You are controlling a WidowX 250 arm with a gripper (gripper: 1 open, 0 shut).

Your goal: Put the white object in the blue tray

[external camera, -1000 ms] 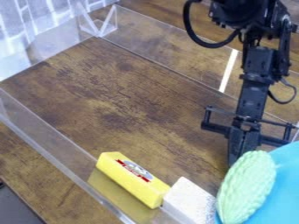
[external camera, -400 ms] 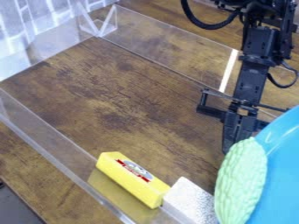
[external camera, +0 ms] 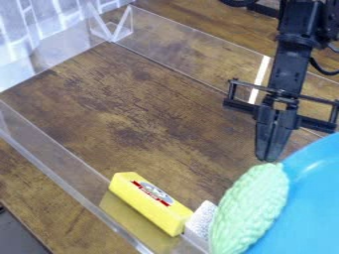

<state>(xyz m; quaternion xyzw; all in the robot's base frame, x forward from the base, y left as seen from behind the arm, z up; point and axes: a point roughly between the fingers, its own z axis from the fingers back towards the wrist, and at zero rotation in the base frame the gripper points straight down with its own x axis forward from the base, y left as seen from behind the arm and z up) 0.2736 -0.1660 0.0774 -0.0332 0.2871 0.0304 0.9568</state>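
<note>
Now my gripper (external camera: 271,151), jaws together, has risen; blue tray (external camera: 315,177) tilted higher at lower right. Ribbed green oval (external camera: 249,210) nearly covers speckled white object (external camera: 201,220), beside glossy yellow bar (external camera: 146,201).

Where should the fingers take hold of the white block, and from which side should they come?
Only a corner of the white block shows, wedged between the yellow bar and the pale green ribbed oval, which covers most of it. Probably come from above, once the oval is off it, and pinch the two long faces. The gripper is shut and the clear wall blocks the front.
</note>
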